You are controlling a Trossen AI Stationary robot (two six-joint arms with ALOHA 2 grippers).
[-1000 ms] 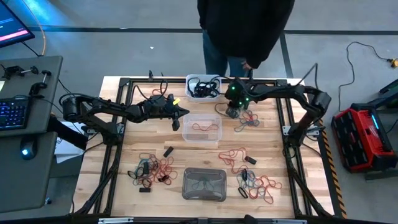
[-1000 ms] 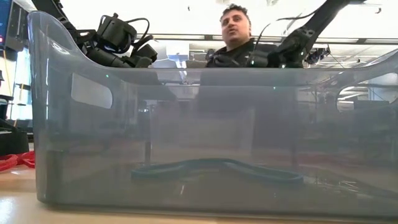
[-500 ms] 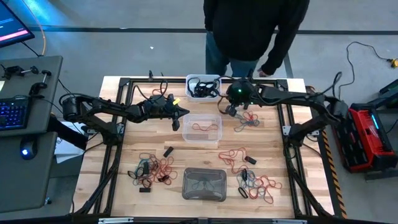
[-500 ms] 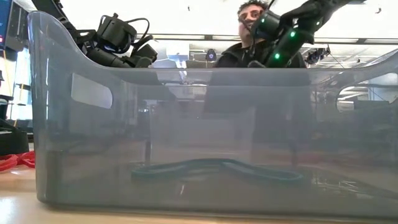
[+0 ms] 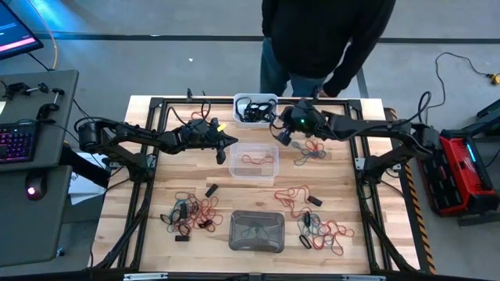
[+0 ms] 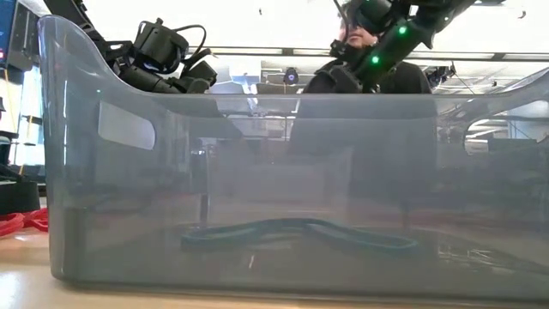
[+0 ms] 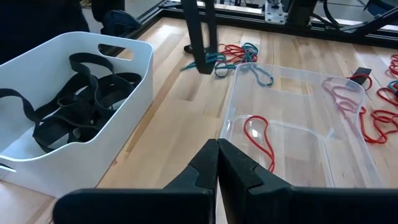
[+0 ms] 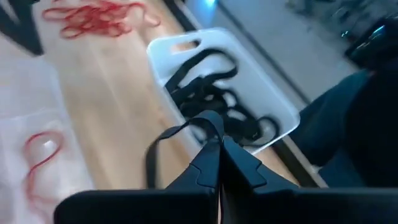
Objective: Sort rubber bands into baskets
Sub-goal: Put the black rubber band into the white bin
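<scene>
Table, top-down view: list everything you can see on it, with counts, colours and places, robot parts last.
white basket: one, far edge centre, holds black bands.
clear basket: one, table middle, holds one red band.
grey basket: one, near edge centre, a dark band inside.
loose rubber bands: many, red, black and teal, in piles left and right of the grey basket and right of the clear one.
person: one, dark top, beyond the far edge.
left gripper: shut, empty, beside the clear basket.
right gripper: shut on black band, near the white basket.
</scene>
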